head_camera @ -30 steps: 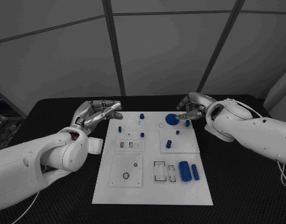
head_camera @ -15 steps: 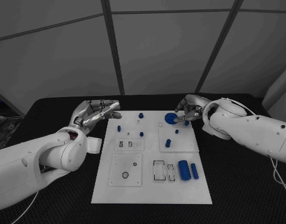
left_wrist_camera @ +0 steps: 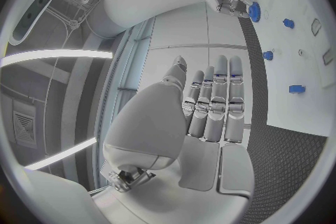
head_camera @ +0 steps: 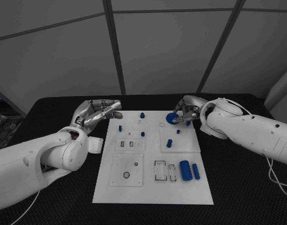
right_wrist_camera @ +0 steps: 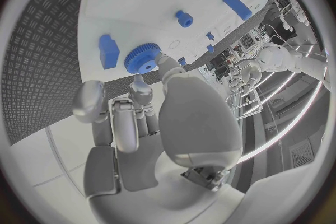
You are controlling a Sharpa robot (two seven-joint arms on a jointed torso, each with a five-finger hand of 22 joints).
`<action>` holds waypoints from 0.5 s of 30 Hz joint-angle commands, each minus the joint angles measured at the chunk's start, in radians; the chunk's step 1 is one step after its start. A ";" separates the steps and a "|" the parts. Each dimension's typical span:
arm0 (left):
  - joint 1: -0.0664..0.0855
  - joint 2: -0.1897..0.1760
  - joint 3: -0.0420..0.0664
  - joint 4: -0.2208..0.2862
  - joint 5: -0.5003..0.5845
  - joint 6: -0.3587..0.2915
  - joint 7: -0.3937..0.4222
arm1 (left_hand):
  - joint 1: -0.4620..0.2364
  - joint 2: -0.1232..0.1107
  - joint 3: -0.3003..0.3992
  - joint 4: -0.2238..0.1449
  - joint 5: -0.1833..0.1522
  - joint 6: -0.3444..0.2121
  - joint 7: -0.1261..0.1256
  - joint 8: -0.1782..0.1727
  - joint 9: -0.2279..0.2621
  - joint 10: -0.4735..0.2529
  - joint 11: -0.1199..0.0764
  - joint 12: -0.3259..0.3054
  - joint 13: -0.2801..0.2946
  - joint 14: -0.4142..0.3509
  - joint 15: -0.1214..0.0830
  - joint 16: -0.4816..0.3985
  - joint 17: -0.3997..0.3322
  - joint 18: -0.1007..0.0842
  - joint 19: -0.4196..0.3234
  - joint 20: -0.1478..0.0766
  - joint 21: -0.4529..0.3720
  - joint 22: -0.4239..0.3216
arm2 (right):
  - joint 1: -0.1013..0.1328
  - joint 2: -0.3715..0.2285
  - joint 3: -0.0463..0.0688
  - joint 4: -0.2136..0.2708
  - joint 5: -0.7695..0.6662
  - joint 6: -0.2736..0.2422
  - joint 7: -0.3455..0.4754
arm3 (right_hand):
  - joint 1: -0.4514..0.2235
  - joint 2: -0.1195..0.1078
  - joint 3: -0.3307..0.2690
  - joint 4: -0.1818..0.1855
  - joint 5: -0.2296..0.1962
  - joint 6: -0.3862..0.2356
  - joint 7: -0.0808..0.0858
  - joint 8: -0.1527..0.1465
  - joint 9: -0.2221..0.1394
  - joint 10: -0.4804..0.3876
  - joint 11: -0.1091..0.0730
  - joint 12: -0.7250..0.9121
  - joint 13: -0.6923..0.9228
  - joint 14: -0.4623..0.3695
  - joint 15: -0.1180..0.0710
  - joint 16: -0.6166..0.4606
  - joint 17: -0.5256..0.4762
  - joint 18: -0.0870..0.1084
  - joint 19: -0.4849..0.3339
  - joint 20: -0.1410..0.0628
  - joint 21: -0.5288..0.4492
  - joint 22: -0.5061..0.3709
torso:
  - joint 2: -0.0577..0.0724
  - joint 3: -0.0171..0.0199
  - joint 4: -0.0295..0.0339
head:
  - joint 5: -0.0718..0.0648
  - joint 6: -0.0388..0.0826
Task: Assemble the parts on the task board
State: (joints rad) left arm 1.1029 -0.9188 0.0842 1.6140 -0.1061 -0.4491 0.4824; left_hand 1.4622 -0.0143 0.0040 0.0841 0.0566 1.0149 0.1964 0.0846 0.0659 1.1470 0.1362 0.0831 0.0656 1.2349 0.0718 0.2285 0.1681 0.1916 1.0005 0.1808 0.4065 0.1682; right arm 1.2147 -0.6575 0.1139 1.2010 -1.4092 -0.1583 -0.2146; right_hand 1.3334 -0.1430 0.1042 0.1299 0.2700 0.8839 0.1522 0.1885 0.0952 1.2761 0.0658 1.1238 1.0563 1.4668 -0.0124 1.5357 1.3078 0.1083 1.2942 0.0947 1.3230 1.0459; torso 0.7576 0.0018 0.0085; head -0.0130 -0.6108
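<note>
Now the right hand (head_camera: pixel 187 112) closes in on a blue toothed plastic gear (head_camera: pixel 172 118) lying at the flat white task board (head_camera: pixel 152 187)'s far edge; the left hand (head_camera: pixel 97 112), beside that board, holds nothing, fingers straight.

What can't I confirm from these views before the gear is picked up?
- Peg or hole under the blue gear: hidden by the gear and right hand, head view.
- Grip on the gear: in the right wrist view, a fingertip touches its rim; any other contact is hidden.
- Small board holes: too small.
</note>
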 commanded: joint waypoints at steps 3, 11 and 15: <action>0.002 0.000 0.001 0.001 -0.002 0.012 0.005 | -0.003 0.002 -0.001 -0.006 -0.005 0.001 0.008 -0.003 -0.001 -0.002 0.003 -0.006 -0.001 -0.002 0.006 -0.006 0.001 -0.010 -0.002 0.003 -0.001 -0.001 | 0.002 0.007 0.001 -0.005 -0.014 0.006 0.015 | 0.014 0.005 0.003 0.007 0.002 0.000 0.000 0.008 0.002 0.014 -0.001 0.020 0.020 0.086 0.004 0.005 0.178 -0.006 0.005 0.004 0.006 0.005 | -0.001 0.0009 -0.0020 | 0.001 -0.002; 0.002 -0.001 0.001 0.000 -0.002 0.012 0.003 | -0.004 0.002 -0.001 -0.008 -0.006 0.002 0.008 -0.004 -0.001 0.000 0.003 -0.007 0.000 -0.002 0.006 -0.007 0.002 -0.010 -0.002 0.003 -0.002 -0.002 | 0.002 0.012 0.001 -0.007 -0.022 0.009 0.018 | 0.024 0.011 0.007 0.005 0.002 0.005 -0.001 0.018 0.004 0.027 -0.002 0.047 0.048 0.087 0.003 0.008 0.186 -0.008 0.008 0.004 0.009 0.011 | 0.000 0.0013 -0.0019 | 0.001 -0.003; 0.002 0.000 0.001 0.000 -0.002 0.012 0.003 | -0.004 0.002 -0.001 -0.008 -0.006 0.002 0.008 -0.004 -0.001 0.000 0.003 -0.007 0.000 -0.002 0.006 -0.007 0.002 -0.010 -0.002 0.003 -0.002 -0.002 | 0.002 0.015 0.001 -0.009 -0.042 0.017 0.017 | 0.035 0.018 0.012 -0.001 0.001 0.013 -0.002 0.027 0.006 0.037 -0.004 0.067 0.069 0.088 0.003 0.010 0.191 -0.009 0.011 0.003 0.013 0.017 | 0.000 0.0015 -0.0013 | 0.000 -0.003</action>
State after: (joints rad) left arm 1.1029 -0.9195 0.0843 1.6132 -0.1061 -0.4485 0.4815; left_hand 1.4622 -0.0143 0.0040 0.0841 0.0566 1.0149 0.1964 0.0846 0.0659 1.1470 0.1362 0.0831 0.0656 1.2348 0.0718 0.2245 0.1698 0.1916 1.0005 0.1808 0.4065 0.1672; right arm 1.2147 -0.6432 0.1139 1.1918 -1.4263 -0.1541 -0.2065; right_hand 1.3602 -0.1244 0.1122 0.1272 0.2700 0.8909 0.1481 0.2117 0.1002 1.3063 0.0606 1.1895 1.1244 1.4668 -0.0125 1.5394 1.3077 0.1084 1.2978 0.0983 1.3323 1.0630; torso 0.7571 0.0031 0.0067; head -0.0117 -0.6138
